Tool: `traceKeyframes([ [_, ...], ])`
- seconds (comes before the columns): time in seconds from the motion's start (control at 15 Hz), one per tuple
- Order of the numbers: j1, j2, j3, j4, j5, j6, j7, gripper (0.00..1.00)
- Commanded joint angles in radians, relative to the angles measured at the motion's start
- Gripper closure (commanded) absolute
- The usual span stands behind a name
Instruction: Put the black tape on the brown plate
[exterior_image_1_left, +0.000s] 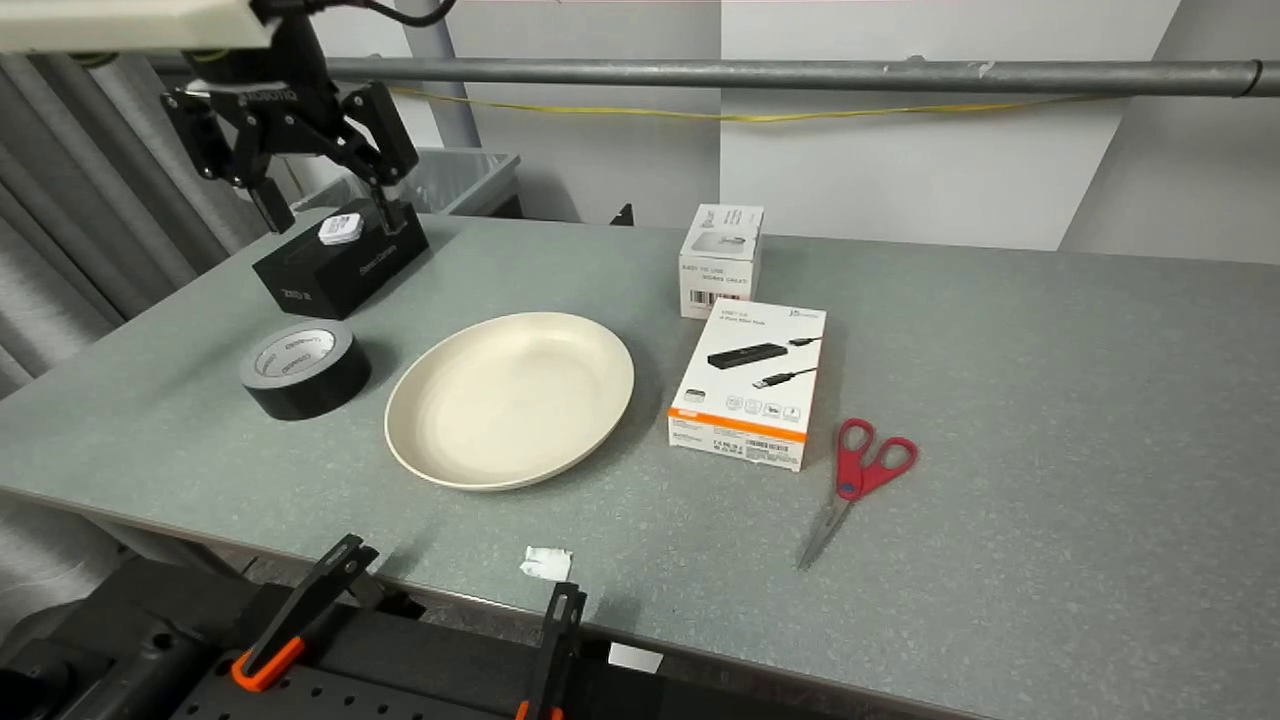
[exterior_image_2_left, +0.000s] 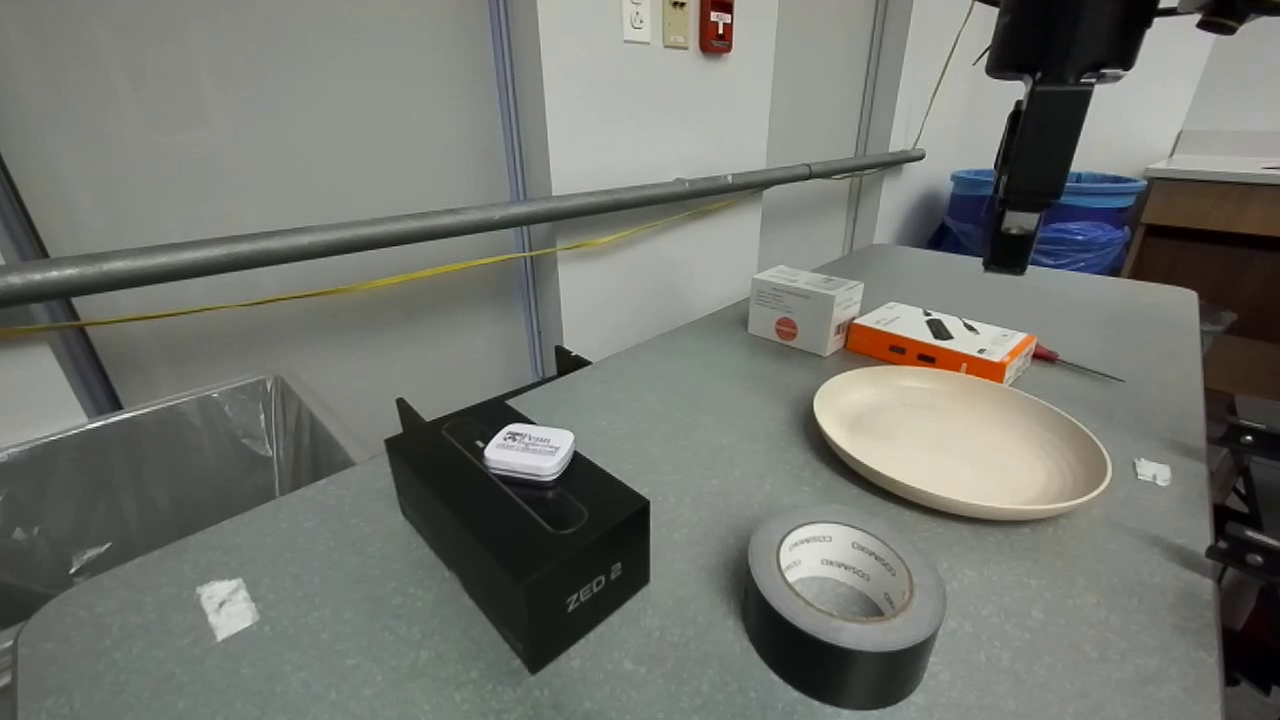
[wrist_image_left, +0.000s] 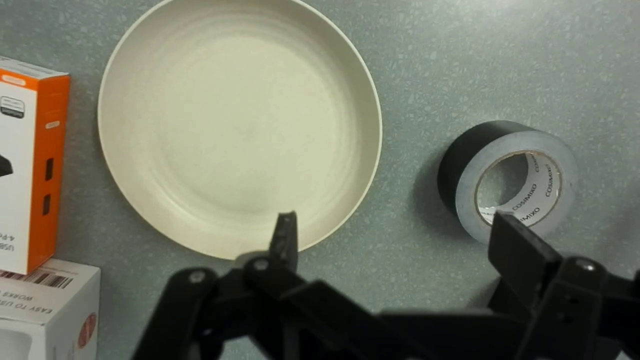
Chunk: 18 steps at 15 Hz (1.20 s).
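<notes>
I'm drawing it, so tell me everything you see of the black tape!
The black tape is a wide roll, black outside and grey on its top face. Its hollow core is white inside, maybe cardboard, with dark lettering. It lies flat on the grey table, hole facing up, near the cream plate and black box. Only the table seems to touch it; the end effector isn't holding it.

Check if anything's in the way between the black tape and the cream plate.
Nothing visible stands between the black tape and the cream plate; they lie apart. The black box sits near the tape, but off that path.
</notes>
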Motion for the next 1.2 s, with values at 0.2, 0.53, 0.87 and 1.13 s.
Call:
traceKeyframes([
  [0.2,0.006,0.042,0.015,0.009,0.001,0.049,0.009,0.0],
  [0.53,0.036,0.198,0.07,0.034,-0.028,0.219,0.026,0.0],
  [0.87,0.065,0.379,0.111,0.082,-0.051,0.354,0.018,0.0],
  [1.13,0.099,0.511,0.106,0.142,-0.108,0.411,0.043,0.0],
])
